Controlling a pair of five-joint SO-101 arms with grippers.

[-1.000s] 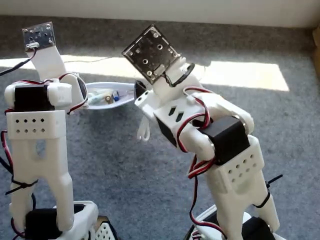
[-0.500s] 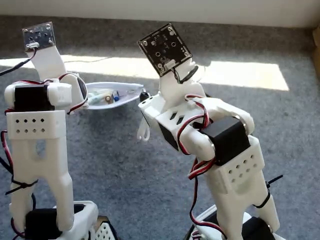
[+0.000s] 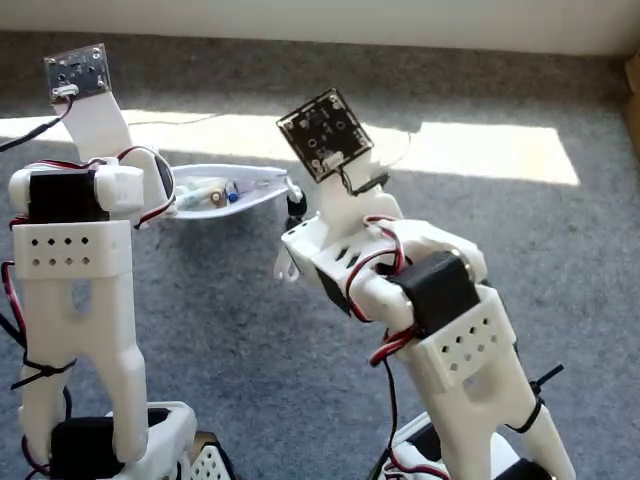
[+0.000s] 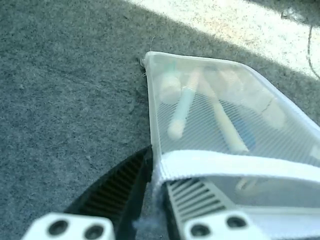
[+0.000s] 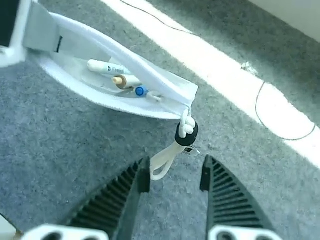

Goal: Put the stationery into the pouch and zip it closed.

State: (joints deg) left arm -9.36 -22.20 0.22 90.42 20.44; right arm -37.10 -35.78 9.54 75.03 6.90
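Pouch (image 5: 107,95): white, flat, translucent ribbed mesh with a solid white hem, lying on grey carpet (image 5: 60,165) beside a sunlit strip. Mouth looks open along its length. Inside: 1 white pen (image 5: 107,67), 1 cream stick (image 5: 127,81), 1 blue-tipped piece (image 5: 141,91), all lying lengthwise. White pull cord (image 5: 165,160) with a black bead (image 5: 186,136) hangs off 1 corner.

Left gripper (image 4: 157,172): clenched on the hem at the pouch's far end from the cord, ribbed pads either side. That arm stands upright, wrist bent down.

Right gripper (image 5: 175,172): released, jaws spread, pointing down over the cord loop, which sits just beside 1 finger, not pinched. That arm leans forward.
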